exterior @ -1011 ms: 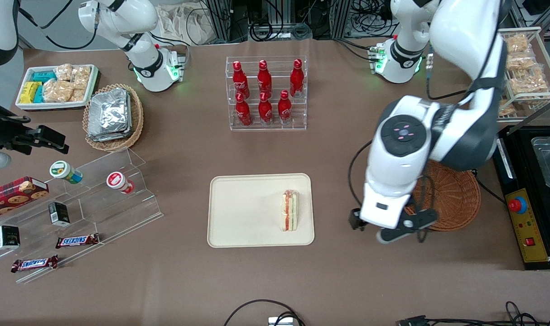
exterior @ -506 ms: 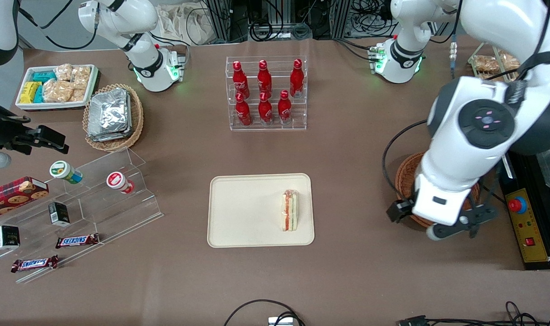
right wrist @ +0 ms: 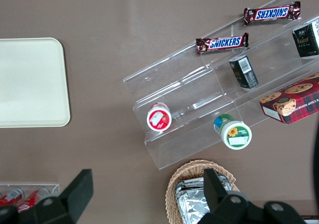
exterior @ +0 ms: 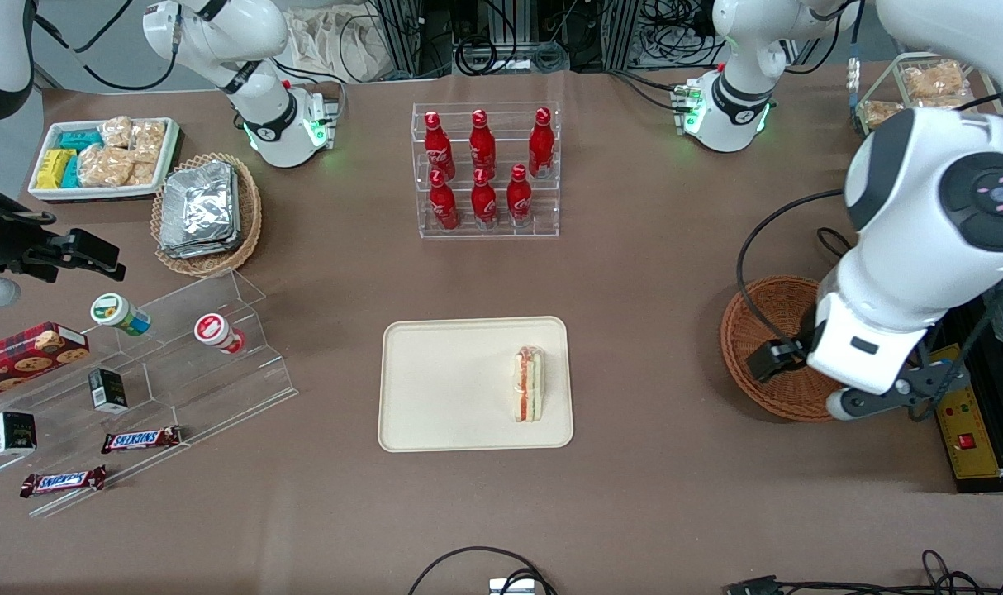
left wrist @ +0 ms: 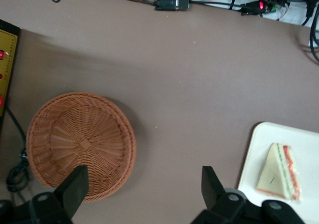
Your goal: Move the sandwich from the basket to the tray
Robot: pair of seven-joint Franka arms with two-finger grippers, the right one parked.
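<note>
The sandwich point(exterior: 529, 384), a white wedge with red and green filling, lies on the cream tray point(exterior: 444, 388), at the end nearest the working arm. It also shows in the left wrist view point(left wrist: 279, 171) on the tray's corner point(left wrist: 256, 152). The reddish-brown wicker basket point(exterior: 762, 330) stands toward the working arm's end of the table and is empty inside point(left wrist: 79, 144). My left gripper point(exterior: 850, 403) hangs high above the basket, partly covering it. Its fingers are wide open and hold nothing point(left wrist: 143, 189).
A clear rack of red bottles point(exterior: 485, 173) stands farther from the camera than the tray. A yellow control box point(exterior: 960, 413) lies beside the basket. A clear stepped shelf with snacks point(exterior: 138, 388), a foil-pack basket point(exterior: 204, 211) and a white snack bin point(exterior: 105, 157) lie toward the parked arm's end.
My left arm has swung away from the tray toward its own end of the table and now hangs over the basket. The sandwich has stayed on the tray.
</note>
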